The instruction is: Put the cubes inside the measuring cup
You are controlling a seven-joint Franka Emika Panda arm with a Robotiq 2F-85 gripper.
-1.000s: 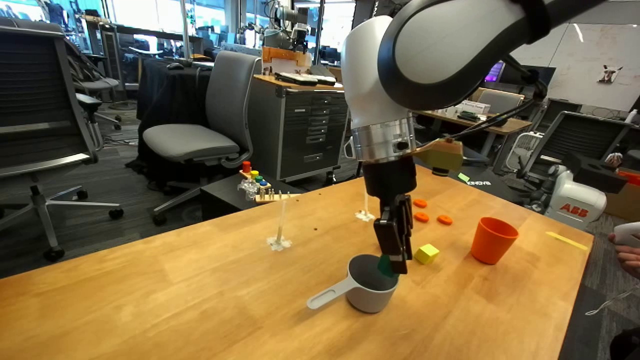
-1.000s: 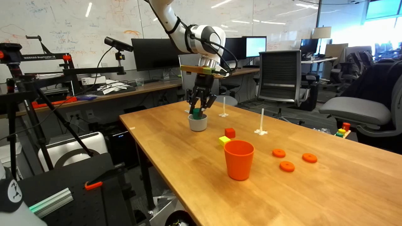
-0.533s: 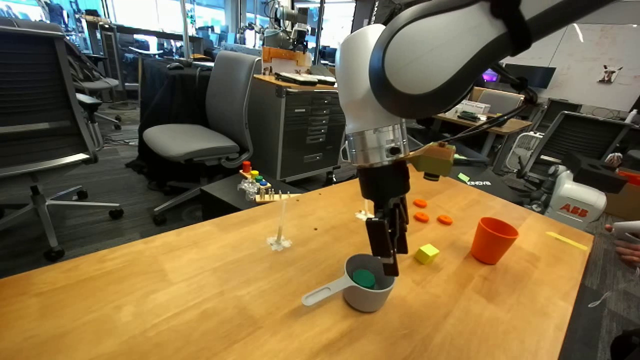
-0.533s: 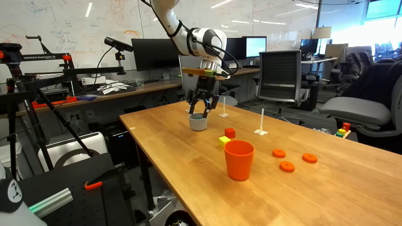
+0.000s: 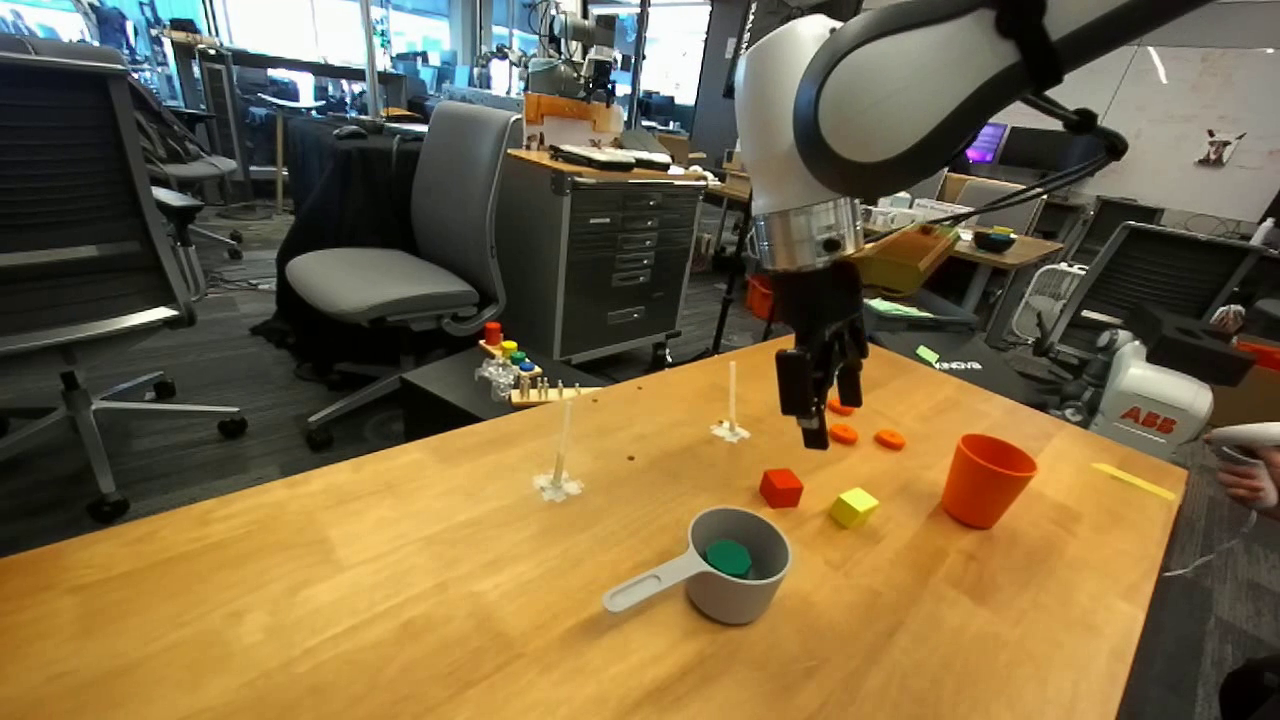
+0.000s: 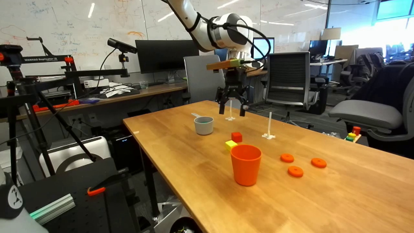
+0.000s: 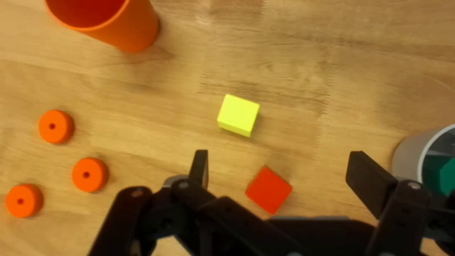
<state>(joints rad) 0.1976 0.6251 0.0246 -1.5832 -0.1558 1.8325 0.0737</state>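
"As long as the measuring cup is our landmark, where do the cubes lie from it?"

"Both lie on the desk, outside the measuring cup, on the side away from its handle. The red cube is the nearer, with a strip of bare desk between them. The yellow-green cube is a little farther off from the measuring cup, beside the red one and apart from it."

"And the fingers?"

"Spread wide, up in the air above the desk and clear of the measuring cup's rim. In the wrist view the red cube shows in the gap between them."

"What does the measuring cup hold?"

"A green piece, down below the rim. The measuring cup stands upright, in both exterior views."

"How much room around it?"

"Plenty on the handle side: in an exterior view the desk runs on broad and open past the handle's tip. The long edge passes the measuring cup well apart, with a band of desk between."

"Where does it get tight?"

"Beyond the cubes, going away from the measuring cup. The orange cup stands upright there, near the yellow-green cube, and three orange discs lie farther out than that. Two upright sticks rise off to one side of the measuring cup, well apart from it."
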